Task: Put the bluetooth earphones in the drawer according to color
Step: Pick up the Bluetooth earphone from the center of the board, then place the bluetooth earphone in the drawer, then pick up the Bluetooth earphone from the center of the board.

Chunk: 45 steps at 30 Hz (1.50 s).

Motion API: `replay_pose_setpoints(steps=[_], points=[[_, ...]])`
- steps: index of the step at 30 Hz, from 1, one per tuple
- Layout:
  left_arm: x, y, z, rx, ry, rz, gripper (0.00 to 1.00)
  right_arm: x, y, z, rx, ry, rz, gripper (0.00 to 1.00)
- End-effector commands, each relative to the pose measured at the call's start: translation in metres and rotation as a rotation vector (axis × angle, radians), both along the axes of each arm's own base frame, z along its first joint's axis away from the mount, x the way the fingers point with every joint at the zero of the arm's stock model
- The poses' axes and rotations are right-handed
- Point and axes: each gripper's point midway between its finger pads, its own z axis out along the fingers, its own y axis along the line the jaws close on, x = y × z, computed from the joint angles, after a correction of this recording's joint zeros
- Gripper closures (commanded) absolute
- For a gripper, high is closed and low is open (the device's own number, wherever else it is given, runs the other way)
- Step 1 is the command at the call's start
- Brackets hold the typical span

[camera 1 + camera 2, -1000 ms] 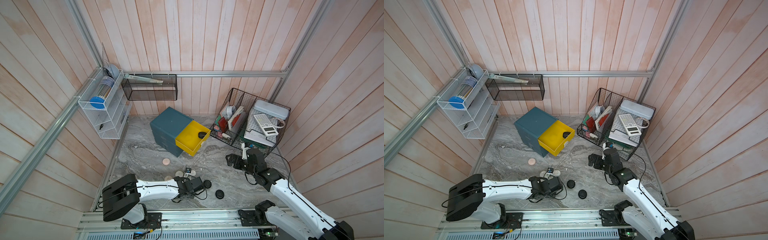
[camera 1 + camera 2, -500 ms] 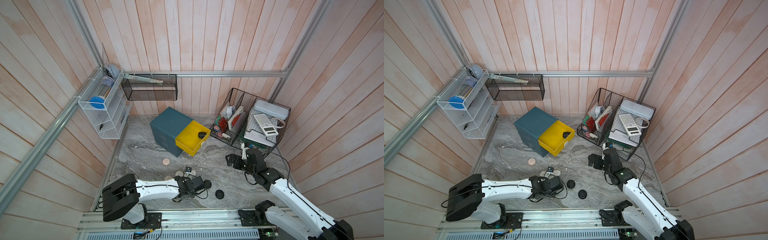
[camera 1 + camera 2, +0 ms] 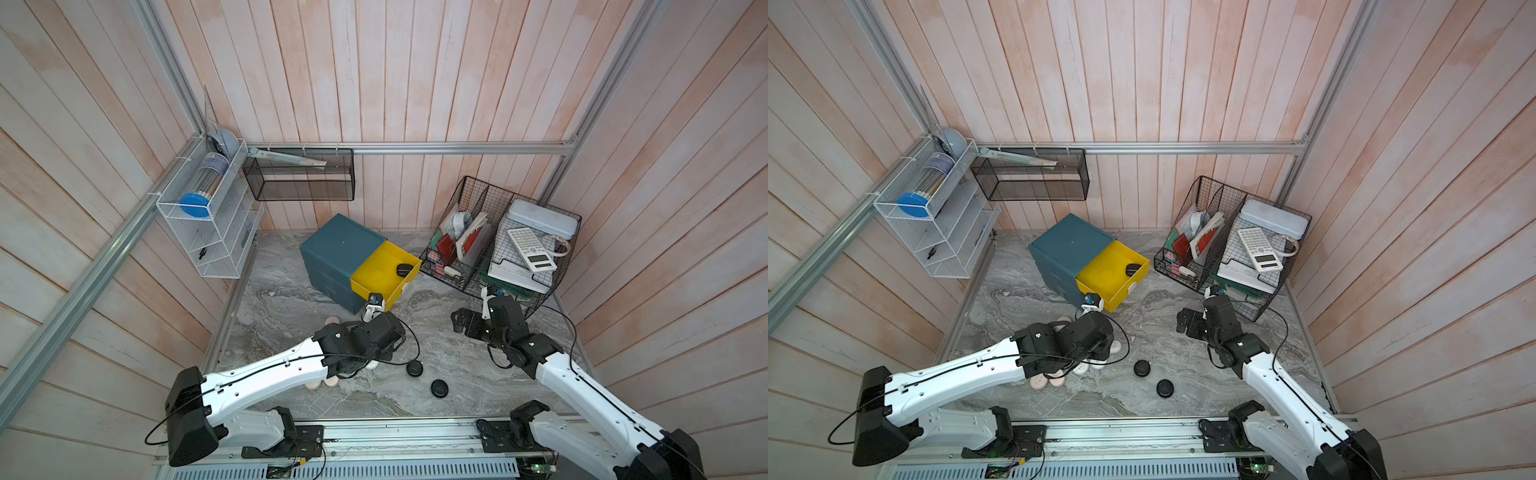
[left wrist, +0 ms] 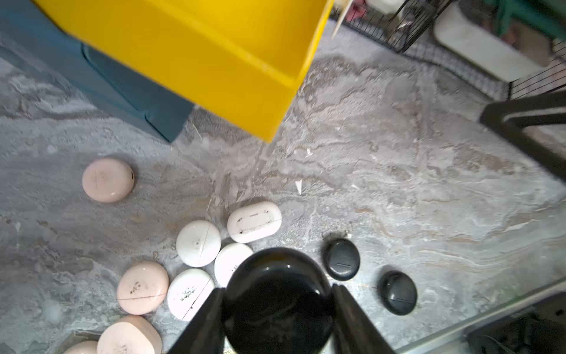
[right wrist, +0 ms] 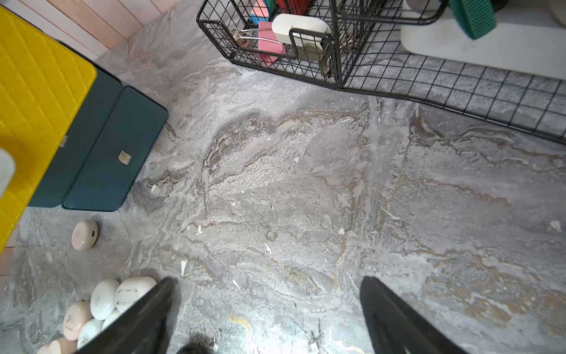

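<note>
The left wrist view shows my left gripper (image 4: 277, 303) shut on a black earphone case (image 4: 277, 294), lifted above the table just in front of the open yellow drawer (image 4: 196, 58) of the teal cabinet (image 3: 340, 245). One black case (image 3: 403, 270) lies inside that drawer. Two more black cases (image 3: 414, 368) (image 3: 439, 388) rest on the table. White cases (image 4: 198, 243) and pink cases (image 4: 142, 288) are clustered below the left arm, and one pink case (image 4: 107, 179) lies apart. My right gripper (image 5: 266, 309) hangs open over bare table.
A black wire basket (image 3: 469, 195) holding a calculator, papers and boxes stands at the back right, close to the right arm. A white wire rack (image 3: 208, 237) hangs on the left wall. A black mesh shelf (image 3: 299, 178) is fixed to the back wall.
The left arm has risen from the table and moved toward the yellow drawer with the black case in its grip. The right arm has stayed put.
</note>
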Motion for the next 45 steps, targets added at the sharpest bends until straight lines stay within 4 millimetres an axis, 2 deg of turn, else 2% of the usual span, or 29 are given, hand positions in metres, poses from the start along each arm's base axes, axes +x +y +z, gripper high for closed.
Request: replay_pose_setpoints(steps=[1,4,8,15,20,22,24,26,29,32,35,39,45], points=[[0.008,0.006,0.038,0.019,-0.066,-0.036,0.75,0.001,-0.004,0.001,-0.013,-0.004,-0.009,0.02],[0.026,0.006,0.068,-0.003,-0.117,-0.024,0.75,0.000,0.002,0.002,-0.007,-0.001,0.030,0.02],[0.062,0.014,0.087,0.016,-0.160,0.026,0.75,-0.005,0.013,0.002,0.017,0.005,0.099,0.02],[0.119,0.022,0.070,0.096,-0.156,0.098,0.76,-0.026,0.041,0.006,0.146,-0.033,0.278,0.03],[0.140,0.025,0.058,0.127,-0.156,0.130,0.75,-0.039,0.057,0.005,0.216,-0.024,0.373,0.02],[0.142,0.023,0.055,0.127,-0.153,0.127,0.68,-0.041,0.059,0.001,0.218,-0.011,0.384,0.02],[0.141,0.021,0.058,0.110,-0.158,0.116,0.48,-0.043,0.061,-0.002,0.209,-0.003,0.393,0.02],[0.139,0.020,0.064,0.082,-0.172,0.109,0.33,-0.047,0.066,-0.004,0.203,0.004,0.412,0.02],[0.133,0.021,0.072,0.034,-0.196,0.103,0.22,-0.053,0.076,-0.007,0.175,0.015,0.447,0.02],[0.128,0.030,0.079,0.007,-0.237,0.122,0.07,-0.059,0.084,-0.015,0.125,0.032,0.465,0.02],[0.121,0.043,0.088,-0.031,-0.299,0.154,0.00,-0.064,0.094,-0.019,0.086,0.035,0.495,0.03],[0.112,0.068,0.089,-0.083,-0.387,0.224,0.00,-0.070,0.105,-0.026,0.011,0.042,0.531,0.07],[0.103,0.108,0.065,-0.122,-0.447,0.341,0.00,-0.077,0.115,-0.043,-0.082,0.075,0.559,0.11]])
